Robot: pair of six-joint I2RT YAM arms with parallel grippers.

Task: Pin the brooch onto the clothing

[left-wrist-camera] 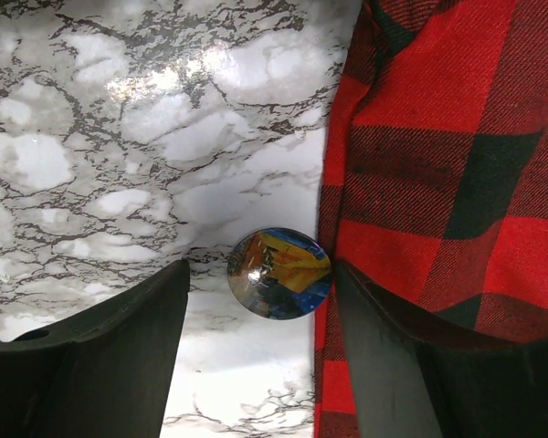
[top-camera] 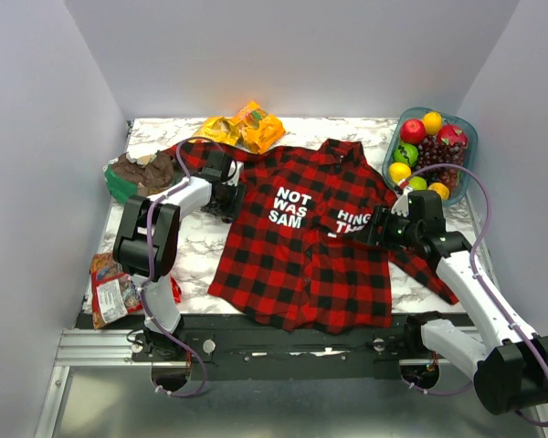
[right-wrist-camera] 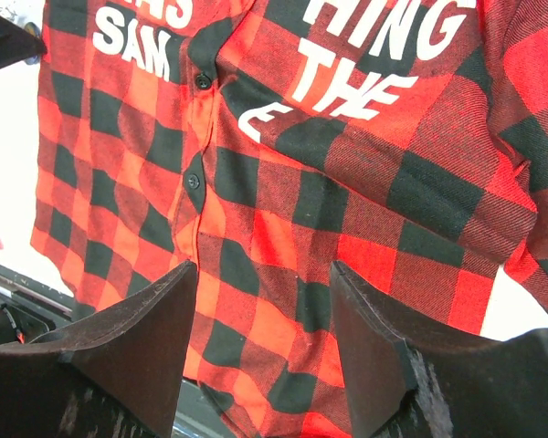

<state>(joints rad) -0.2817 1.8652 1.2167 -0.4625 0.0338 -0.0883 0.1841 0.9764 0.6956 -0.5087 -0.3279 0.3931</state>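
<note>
Red-black plaid shirt [top-camera: 292,260] lettered "NOT WAS SAM"; brooch [left-wrist-camera: 279,272] on bench [left-wrist-camera: 119,137] inside spread left end effector [left-wrist-camera: 260,274], ungripped; right end effector [right-wrist-camera: 262,274] spread, empty.

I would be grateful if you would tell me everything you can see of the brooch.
The brooch is a small round disc with a glossy face showing a blue and yellow-orange picture that catches the light. It lies flat, face up, on the marble table, right at the edge of the shirt; whether they touch is unclear. It sits between the jaws of the left end effector, which stand apart on either side without gripping it. It is not yet pinned.
</note>
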